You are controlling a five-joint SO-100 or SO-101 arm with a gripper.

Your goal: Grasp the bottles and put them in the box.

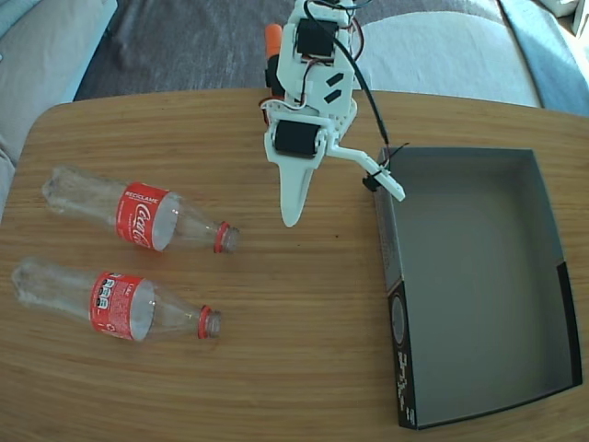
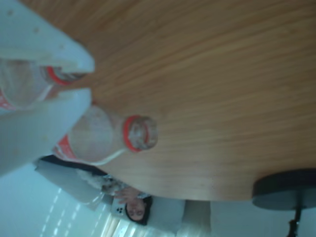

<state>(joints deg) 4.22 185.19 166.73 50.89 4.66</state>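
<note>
Fixed view: two capless bottles lie on their sides at the left of the wooden tabletop (image 1: 276, 368), roughly parallel, well apart from each other, mouths pointing right. The far bottle (image 1: 138, 218) lies toward the left edge; the near bottle (image 1: 115, 302) lies below it in the picture. Both carry red labels and red neck rings.

The box (image 1: 552, 304) sits at the right of the tabletop, dark grey inside, nothing in it. Its black left wall bears small white print.

The arm stands at the far middle edge. The claw (image 1: 345, 207) hangs between bottles and box, holding nothing, its white fingers shut and pointing toward the near side; a white bracket reaches right, its tip at the box's far-left corner. Bare wood lies between claw and bottles.

Wrist view: two white fingers (image 2: 44, 44) partly frame one bottle mouth; the other lies outside them. A person (image 2: 136, 207) shows beyond the tabletop's edge, beside a dark round stand (image 2: 286, 190).
</note>
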